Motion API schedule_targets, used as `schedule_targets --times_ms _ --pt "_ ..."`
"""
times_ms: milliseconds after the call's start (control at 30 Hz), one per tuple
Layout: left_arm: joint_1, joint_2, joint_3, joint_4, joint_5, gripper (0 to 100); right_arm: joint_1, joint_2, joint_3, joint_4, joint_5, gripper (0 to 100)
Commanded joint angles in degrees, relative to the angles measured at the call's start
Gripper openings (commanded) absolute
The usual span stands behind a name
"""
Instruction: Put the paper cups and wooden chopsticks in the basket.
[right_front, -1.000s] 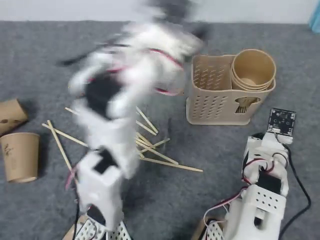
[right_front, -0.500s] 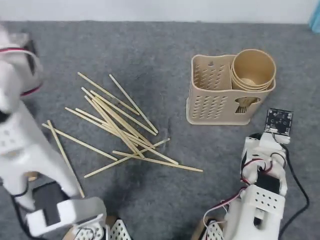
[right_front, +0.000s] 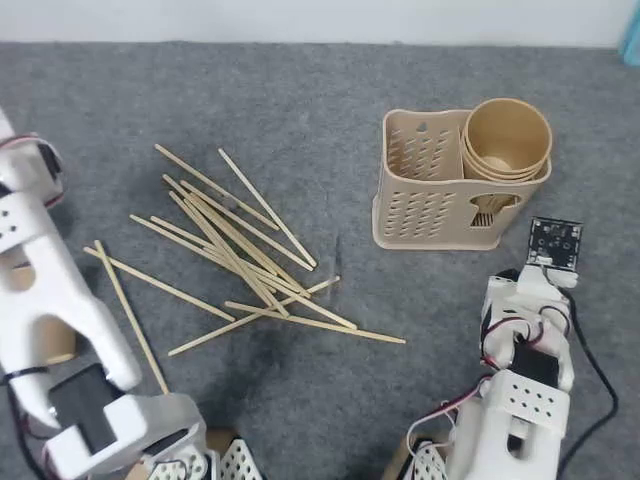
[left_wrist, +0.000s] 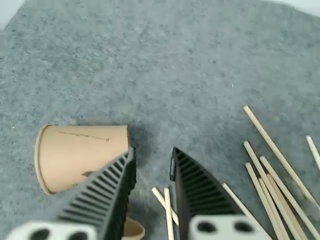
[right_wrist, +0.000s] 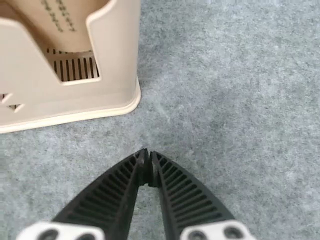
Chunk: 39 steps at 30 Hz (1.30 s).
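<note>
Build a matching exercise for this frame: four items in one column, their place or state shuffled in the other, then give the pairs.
Column one
1. stacked paper cups
2. wooden chopsticks
3. left gripper
4. right gripper

Column two
A. shut, over bare carpet near the basket
B. scattered flat on the carpet
C. upright inside the basket
D. open, next to a tipped-over paper cup

Pairs: 1-C, 2-B, 3-D, 4-A
</note>
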Motion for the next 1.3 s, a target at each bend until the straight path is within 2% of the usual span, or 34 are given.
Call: schedule_targets --times_ms 0,133,333,500,633,767,1067,1167,1267 --pt "-2.1 -2.1 3.6 -2.9 -2.6 11 -0.2 -1.7 -0.5 0.4 1.1 1.4" --pt "-3.8 -2.1 12.8 -7.9 -8.6 11 -0.2 -1.7 -0.5 0.4 1.1 1.4" --pt "-6.6 -2.1 24.5 -17.8 -9.3 11 -0.2 -1.7 -0.6 0.5 1.1 1.4" --pt "-9.6 -2.0 28.6 -19.7 -9.7 10 -0.2 -1.8 -0.6 0.7 1.1 1.4" --pt "-11.3 -2.1 31.0 -19.0 -14.4 10 -0.2 -1.8 -0.6 0.7 1.1 1.4" --pt "-14.1 -2.6 29.8 -10.2 -18.5 10 -0.2 -1.8 -0.6 0.7 1.1 1.5" --pt "-19.2 -2.2 20.0 22.6 -36.9 10 -0.2 -1.8 -0.6 0.4 1.1 1.5" --pt "-22.0 -2.2 18.4 28.7 -41.7 10 -0.2 -1.8 -0.6 0.3 1.1 1.5" --pt "-25.1 -2.3 18.2 30.2 -44.1 10 -0.2 -1.8 -0.6 0.3 1.1 1.5"
